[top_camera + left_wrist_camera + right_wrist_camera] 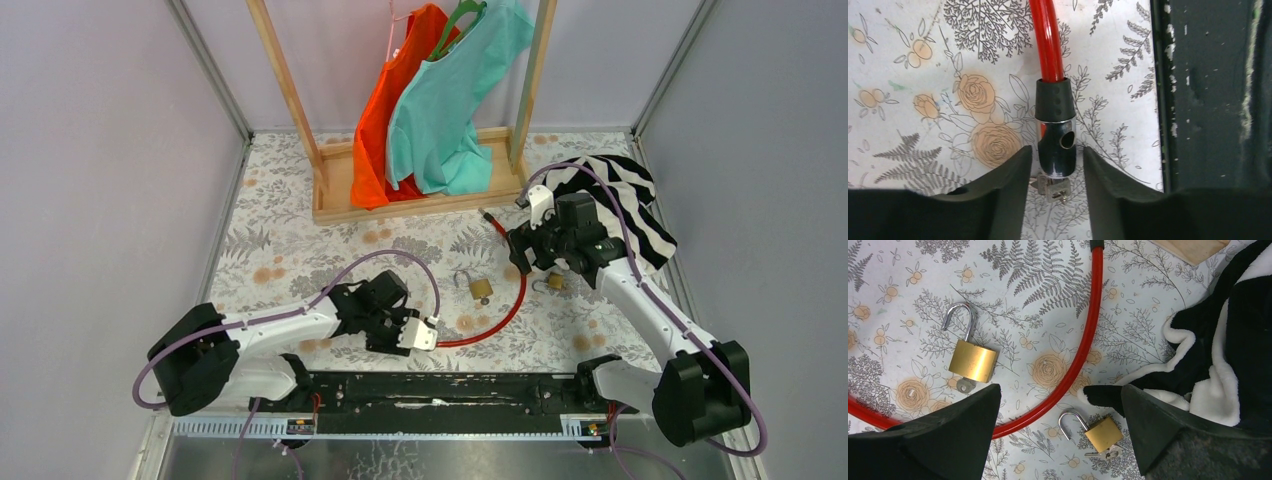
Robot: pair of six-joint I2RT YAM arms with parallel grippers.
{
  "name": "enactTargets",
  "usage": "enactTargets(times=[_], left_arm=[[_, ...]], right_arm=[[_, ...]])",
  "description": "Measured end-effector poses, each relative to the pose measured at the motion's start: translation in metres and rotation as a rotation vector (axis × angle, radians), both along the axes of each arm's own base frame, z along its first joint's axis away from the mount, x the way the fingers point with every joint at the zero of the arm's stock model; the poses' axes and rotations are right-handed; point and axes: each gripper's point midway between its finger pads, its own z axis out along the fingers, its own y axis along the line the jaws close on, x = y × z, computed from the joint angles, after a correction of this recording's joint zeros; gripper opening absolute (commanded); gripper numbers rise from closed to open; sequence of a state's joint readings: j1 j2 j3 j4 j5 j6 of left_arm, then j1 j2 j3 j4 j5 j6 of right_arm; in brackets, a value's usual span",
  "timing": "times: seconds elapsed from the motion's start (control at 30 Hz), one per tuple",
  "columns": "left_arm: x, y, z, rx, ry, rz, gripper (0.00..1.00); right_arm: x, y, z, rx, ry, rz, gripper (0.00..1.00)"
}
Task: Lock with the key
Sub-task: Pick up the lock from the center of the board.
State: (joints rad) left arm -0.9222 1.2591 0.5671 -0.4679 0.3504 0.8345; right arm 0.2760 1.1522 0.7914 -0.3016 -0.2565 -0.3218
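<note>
A red cable lock (515,290) curves across the floral table. Its chrome lock head (1058,145), with a black collar, has a key (1054,187) in its near end. My left gripper (1057,155) is open and straddles the lock head, with a small gap on each side; in the top view it (425,333) is at the cable's near end. My right gripper (1060,390) is open wide and empty above a small brass padlock (1103,434), whose shackle is open and which has a key (1108,454). A larger open brass padlock (973,361) with a key (965,385) lies to its left.
A black-and-white striped cloth (620,200) lies right of the right gripper and shows in its wrist view (1228,340). A wooden rack (335,190) with orange and teal garments stands at the back. A black rail (1208,100) runs along the table's near edge.
</note>
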Motion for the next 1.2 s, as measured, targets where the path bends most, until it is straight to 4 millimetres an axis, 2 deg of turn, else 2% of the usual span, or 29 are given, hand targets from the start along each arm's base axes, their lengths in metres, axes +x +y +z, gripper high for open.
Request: enactTargets(times=[0.07,0.2,0.3,0.43,0.6,0.7,0.83,1.07,1.2], left_arm=[[0.001,-0.002,0.000,-0.004,-0.001,0.004,0.30],[0.003,-0.003,0.000,0.003,0.004,0.020,0.23],[0.004,-0.004,0.007,0.004,0.019,0.026,0.18],[0.013,-0.012,0.032,-0.027,0.050,0.042,0.14],[0.038,-0.026,0.083,-0.124,0.099,0.095,0.13],[0.046,-0.035,0.111,-0.167,0.121,0.098,0.13],[0.045,-0.044,0.129,-0.191,0.174,0.085,0.13],[0.038,-0.050,0.146,-0.190,0.276,0.111,0.11],[0.037,-0.054,0.158,-0.205,0.309,0.131,0.07]], right_arm=[[-0.001,0.001,0.002,0.008,-0.007,0.004,0.98],[-0.005,0.009,0.008,0.052,-0.019,0.045,0.98],[-0.010,0.023,0.010,0.103,-0.032,0.117,0.98],[-0.024,0.048,0.018,0.173,-0.045,0.268,0.95],[-0.050,0.079,0.030,0.302,-0.016,0.447,0.93],[-0.072,0.099,0.037,0.369,0.015,0.559,0.93],[-0.098,0.121,0.047,0.445,0.061,0.670,0.93],[-0.122,0.149,0.049,0.509,0.128,0.773,0.89],[-0.131,0.156,0.048,0.528,0.151,0.794,0.84]])
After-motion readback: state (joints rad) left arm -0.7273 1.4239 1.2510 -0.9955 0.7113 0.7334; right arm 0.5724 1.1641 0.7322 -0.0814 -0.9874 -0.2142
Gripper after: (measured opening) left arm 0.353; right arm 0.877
